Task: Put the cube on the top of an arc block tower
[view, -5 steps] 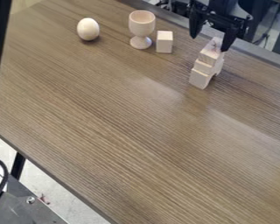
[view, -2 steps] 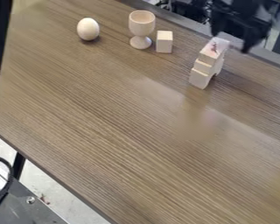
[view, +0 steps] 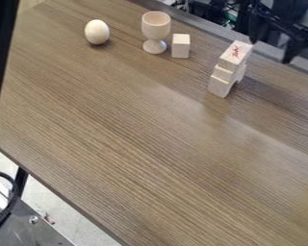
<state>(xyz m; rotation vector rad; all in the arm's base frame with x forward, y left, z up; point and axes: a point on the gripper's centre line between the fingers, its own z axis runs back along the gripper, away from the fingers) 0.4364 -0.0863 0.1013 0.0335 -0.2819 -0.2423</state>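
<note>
The pincer (view: 271, 50) was held wide open above the far edge, near the arc block tower (view: 220, 86), with nothing gripped. The tower's top was marked in red. The cube (view: 181, 47) was set on the wooden surface (view: 131, 129), just beside a pale goblet (view: 157, 26); an egg (view: 96, 32) was placed farther left.

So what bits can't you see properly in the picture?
In the camera view:
Far side of the block tower: hidden by its own blocks.
Red mark: too small to make out.
Inside bottom of the cup: hidden by its near wall.
Robot arm: cut off by the top edge.
</note>
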